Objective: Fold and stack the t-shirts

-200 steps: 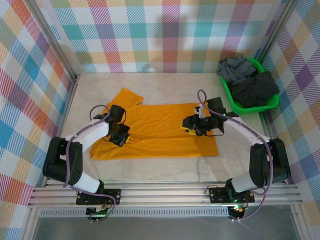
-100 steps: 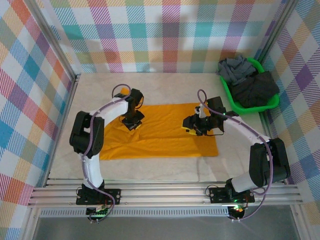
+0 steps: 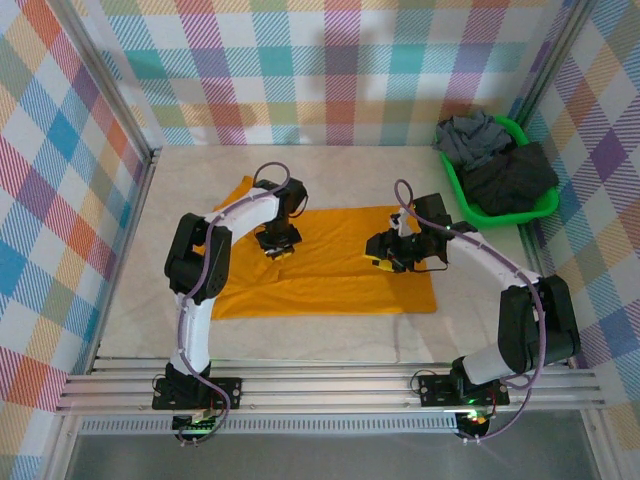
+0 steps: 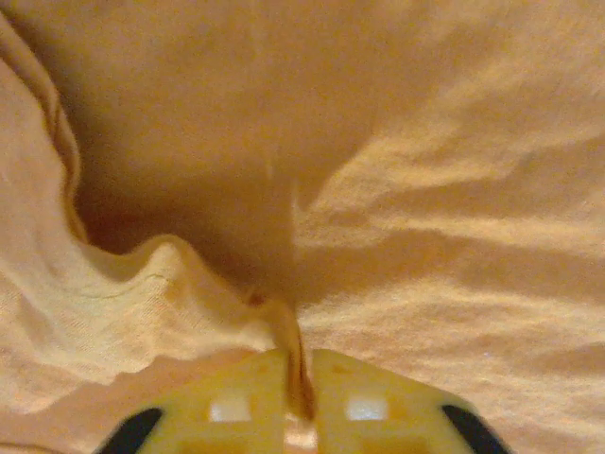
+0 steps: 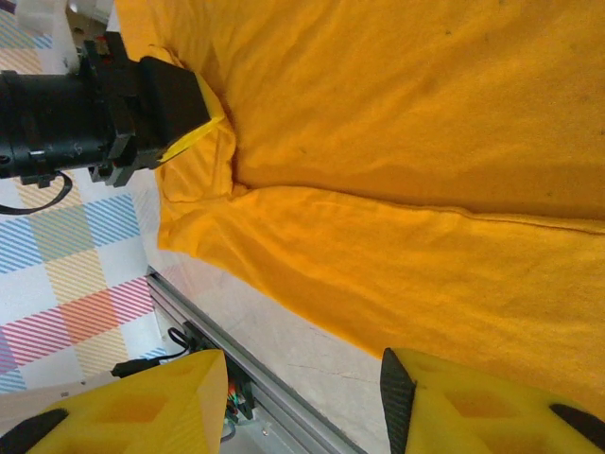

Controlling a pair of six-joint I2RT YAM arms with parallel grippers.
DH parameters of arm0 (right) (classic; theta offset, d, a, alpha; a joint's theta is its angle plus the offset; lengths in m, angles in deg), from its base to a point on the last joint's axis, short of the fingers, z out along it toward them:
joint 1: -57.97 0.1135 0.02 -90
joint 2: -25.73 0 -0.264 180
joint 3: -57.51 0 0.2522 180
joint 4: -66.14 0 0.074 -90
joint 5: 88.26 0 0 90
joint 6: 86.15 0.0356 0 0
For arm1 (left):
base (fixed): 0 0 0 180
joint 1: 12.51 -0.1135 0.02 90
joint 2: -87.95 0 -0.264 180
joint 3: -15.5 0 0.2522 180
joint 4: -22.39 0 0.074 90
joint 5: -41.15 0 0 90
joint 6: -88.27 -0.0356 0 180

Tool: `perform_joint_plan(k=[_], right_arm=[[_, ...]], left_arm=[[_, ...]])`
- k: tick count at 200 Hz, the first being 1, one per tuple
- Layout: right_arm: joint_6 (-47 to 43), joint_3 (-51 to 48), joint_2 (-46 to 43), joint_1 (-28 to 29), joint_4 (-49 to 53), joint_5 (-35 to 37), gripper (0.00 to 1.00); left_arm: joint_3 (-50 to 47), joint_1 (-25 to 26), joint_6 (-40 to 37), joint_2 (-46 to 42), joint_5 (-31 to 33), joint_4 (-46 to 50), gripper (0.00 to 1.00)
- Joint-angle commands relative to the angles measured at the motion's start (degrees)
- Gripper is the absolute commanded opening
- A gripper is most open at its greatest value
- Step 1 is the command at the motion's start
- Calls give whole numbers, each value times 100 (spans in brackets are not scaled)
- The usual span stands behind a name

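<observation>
The mustard-orange t-shirt [image 3: 340, 265] lies spread across the middle of the table. My left gripper [image 3: 278, 243] sits over the shirt's left part, shut on a pinched fold of the orange cloth [image 4: 295, 364] that rises between its yellow fingers [image 4: 373, 402]. My right gripper [image 3: 385, 255] hovers over the shirt's right part, open, its yellow fingers [image 5: 473, 407] wide apart with nothing between them. In the right wrist view the orange shirt [image 5: 397, 142] spreads below, with the left arm's gripper [image 5: 151, 104] at its far edge. Grey and charcoal t-shirts [image 3: 495, 160] lie heaped in the basket.
A green plastic basket [image 3: 480, 212] stands at the back right corner. Checked walls close in the table on three sides. The aluminium rail [image 3: 330, 385] runs along the near edge, seen also as the rail [image 5: 227, 336] in the right wrist view.
My left gripper has carried the shirt's left side rightward and toward the back, folding the left sleeve over the body. The right arm has stayed still.
</observation>
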Motion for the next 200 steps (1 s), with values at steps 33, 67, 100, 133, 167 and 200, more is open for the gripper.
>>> perform_joint_plan(k=[33,67,100,133,167,200], right_arm=[[-79,787,429,-16,776,1724,44],[-338,2104,1491,-42,1342,3535,37],[-585,3398,2613,-309,1613,4109,35],[-735,4118,3226,-565,1625,3754,36],[-941,4568,3632,-610,1732,3286,37],[-984,4691,3614,-627,1824,3125,38]], left_arm=[[506,-338,-269,-654,385,-26,46],[606,-1407,74,-429,-283,-878,38],[1302,-1984,55,211,-294,-1589,34],[2244,-2268,-73,1010,-157,-2222,33],[3892,-2345,-434,2285,-28,-2191,34],[5006,-2363,-702,3183,362,-2369,37]])
